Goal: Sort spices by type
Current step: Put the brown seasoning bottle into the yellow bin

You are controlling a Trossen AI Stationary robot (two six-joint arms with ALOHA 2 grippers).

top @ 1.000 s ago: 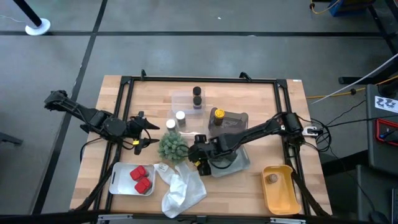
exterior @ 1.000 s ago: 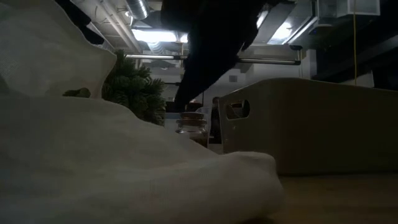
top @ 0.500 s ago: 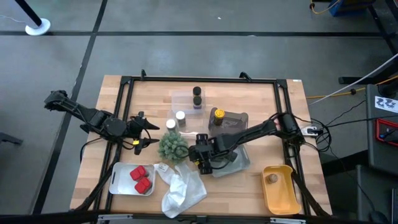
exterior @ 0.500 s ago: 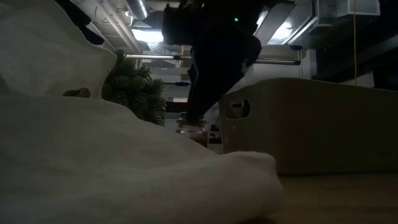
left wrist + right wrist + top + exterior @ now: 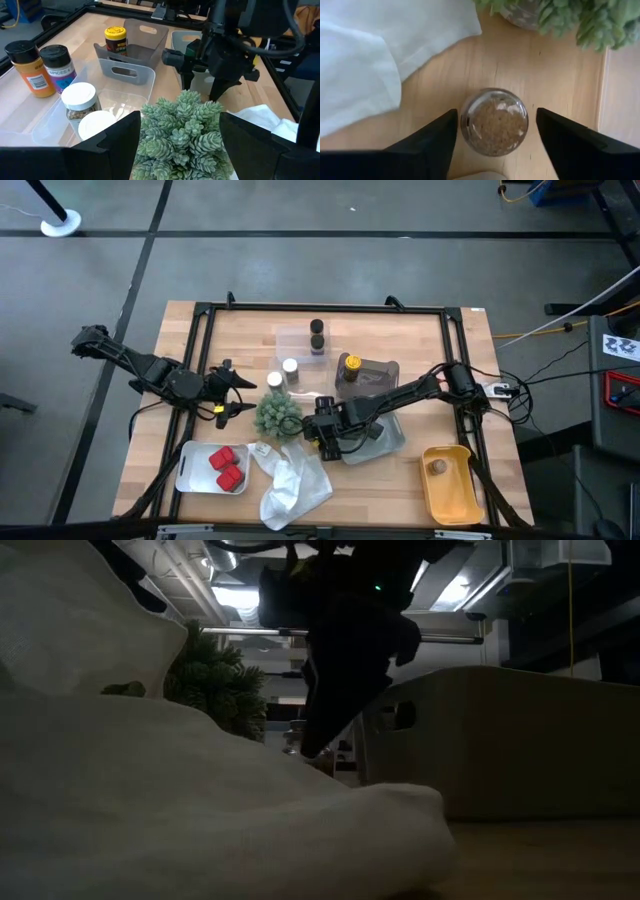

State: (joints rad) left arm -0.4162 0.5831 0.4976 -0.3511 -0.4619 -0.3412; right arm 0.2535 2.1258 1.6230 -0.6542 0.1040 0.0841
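Observation:
In the right wrist view a small clear glass jar [image 5: 494, 121] of brown spice stands upright on the wooden table. My right gripper [image 5: 496, 142] is open and low over it, one finger on each side with a narrow gap to the glass. In the high view my right gripper [image 5: 322, 438] covers the jar, between the green plant [image 5: 278, 415] and the grey tray [image 5: 388, 438]. My left gripper [image 5: 243, 394] waits open to the left of the plant. Two white-capped jars [image 5: 282, 374], two dark jars [image 5: 316, 336] and a yellow-capped jar [image 5: 352, 365] stand farther back.
The white cloth lies just near-left of the jar and fills the low view [image 5: 150, 800]. A white tray with red packets [image 5: 228, 465] sits near-left, and a yellow tray [image 5: 455, 490] with a tan piece [image 5: 438, 467] near-right. A black frame [image 5: 320, 307] rims the table.
My right gripper has moved down and slightly toward the near edge, and its fingers now stand around the small glass jar. In the low view it now hides most of the jar. The jar has stayed in place.

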